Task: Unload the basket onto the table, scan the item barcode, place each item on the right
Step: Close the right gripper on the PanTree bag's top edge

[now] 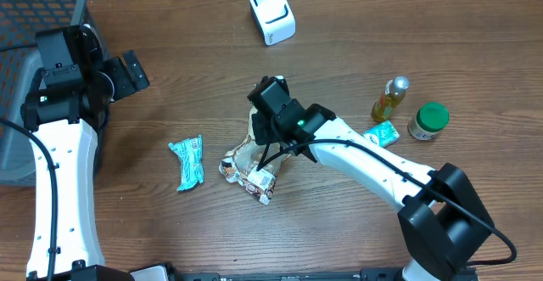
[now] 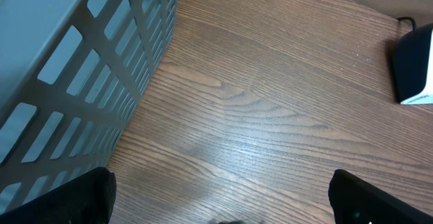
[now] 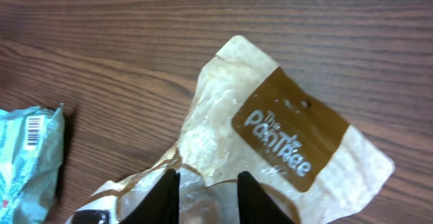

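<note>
A crumpled tan snack pouch (image 1: 249,167) with a brown "The Pantree" label (image 3: 287,137) lies flat on the wooden table, near the middle. My right gripper (image 3: 208,185) hovers right over its lower clear part, with the fingers (image 3: 166,197) a small gap apart and the pouch's surface showing between them; nothing is pinched. From overhead the right wrist (image 1: 277,109) covers the pouch's top. The white barcode scanner (image 1: 272,14) stands at the back centre, and its edge shows at the right of the left wrist view (image 2: 414,65). My left gripper (image 2: 220,198) is wide open over bare wood beside the basket.
A grey slatted basket (image 1: 34,9) (image 2: 67,68) fills the far left. A teal wrapped packet (image 1: 188,162) (image 3: 27,158) with a barcode lies left of the pouch. At the right stand a yellow bottle (image 1: 389,99), a green-lidded jar (image 1: 429,120) and a small teal carton (image 1: 383,134).
</note>
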Controlling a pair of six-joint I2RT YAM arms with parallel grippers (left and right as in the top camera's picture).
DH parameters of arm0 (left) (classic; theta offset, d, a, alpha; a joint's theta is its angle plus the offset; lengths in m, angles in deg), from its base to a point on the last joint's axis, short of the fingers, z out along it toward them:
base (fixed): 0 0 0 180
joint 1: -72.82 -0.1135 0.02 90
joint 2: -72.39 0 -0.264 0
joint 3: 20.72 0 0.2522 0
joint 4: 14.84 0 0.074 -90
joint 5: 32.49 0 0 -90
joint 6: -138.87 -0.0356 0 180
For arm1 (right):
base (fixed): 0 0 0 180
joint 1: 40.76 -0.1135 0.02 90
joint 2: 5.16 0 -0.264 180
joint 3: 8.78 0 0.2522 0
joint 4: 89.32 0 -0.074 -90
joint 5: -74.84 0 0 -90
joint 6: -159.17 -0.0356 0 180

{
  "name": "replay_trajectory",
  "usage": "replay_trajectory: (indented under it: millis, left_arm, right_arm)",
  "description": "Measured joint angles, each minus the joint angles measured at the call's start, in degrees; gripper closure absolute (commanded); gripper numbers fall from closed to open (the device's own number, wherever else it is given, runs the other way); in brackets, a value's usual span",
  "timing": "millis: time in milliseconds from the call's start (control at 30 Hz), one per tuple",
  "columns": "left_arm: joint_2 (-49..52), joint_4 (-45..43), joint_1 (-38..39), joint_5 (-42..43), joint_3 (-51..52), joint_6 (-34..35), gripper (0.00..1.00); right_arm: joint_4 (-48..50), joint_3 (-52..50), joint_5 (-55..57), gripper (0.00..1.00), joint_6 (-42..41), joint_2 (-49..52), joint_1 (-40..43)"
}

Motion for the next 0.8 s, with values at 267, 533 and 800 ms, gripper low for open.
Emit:
replay_trajectory:
  millis: [267,533,800]
  left_arm:
    - [0.0,0.0,0.0,0.0,0.0,0.0,0.0]
    - [0.0,0.0,0.0,0.0,0.02,0.0,0.0]
    - [0.0,0.0,0.0,0.0,0.0,0.0,0.0]
  right_arm:
    - [-0.15,0.0,-0.02,0.67,-0.09,0.0,1.92]
    - [-0.59,0.0,-0.04,0.57,0.63,0.0,1.99]
    - [-1.64,0.0,-1.16,0.47,3.1,0.0,2.12]
